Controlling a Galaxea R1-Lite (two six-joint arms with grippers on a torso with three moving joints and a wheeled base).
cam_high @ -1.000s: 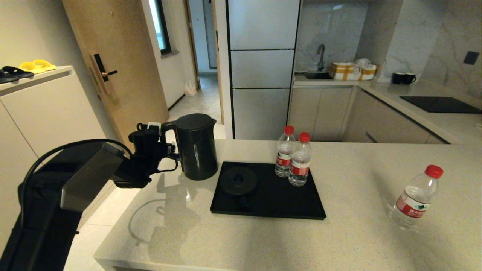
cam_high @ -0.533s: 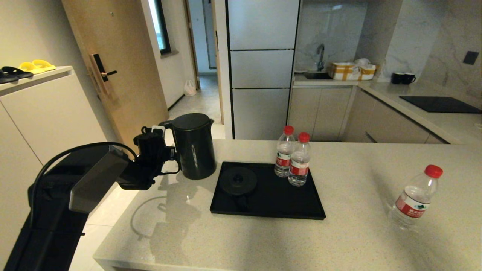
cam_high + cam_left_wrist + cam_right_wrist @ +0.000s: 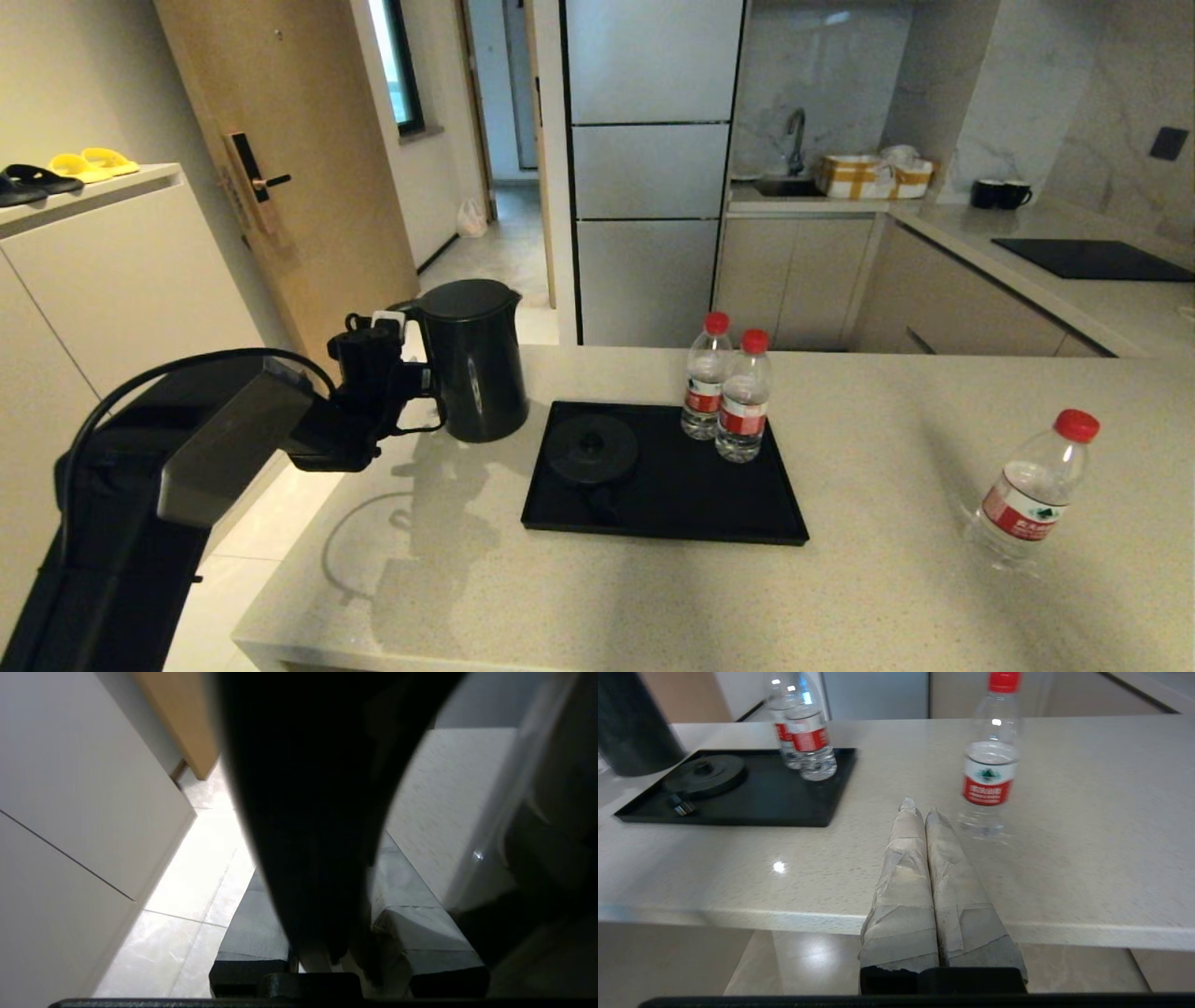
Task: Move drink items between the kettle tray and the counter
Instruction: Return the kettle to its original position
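Kettle stands upright on the counter, just left of the kettle tray, near the counter's far left corner; we see the left gripper closed on its loop handle in the head view. The left wrist view gives only the dark handle filling the gap between the taped fingers, with floor tiles and cream cabinet behind. Tray is flat on the counter, round base disc bare on its left half, two water bottles upright and touching on its far right corner. A third bottle stands alone on the counter, well to the right of the tray. Right gripper shows only in its own wrist view: taped fingers pressed together, empty, over the counter's near edge, the lone bottle just beyond. The kettle is cut off there. Room: wooden door, fridge, sink, cooktop panel, two mugs far back, shoes on the cabinet. Bottle label print is too small to read.
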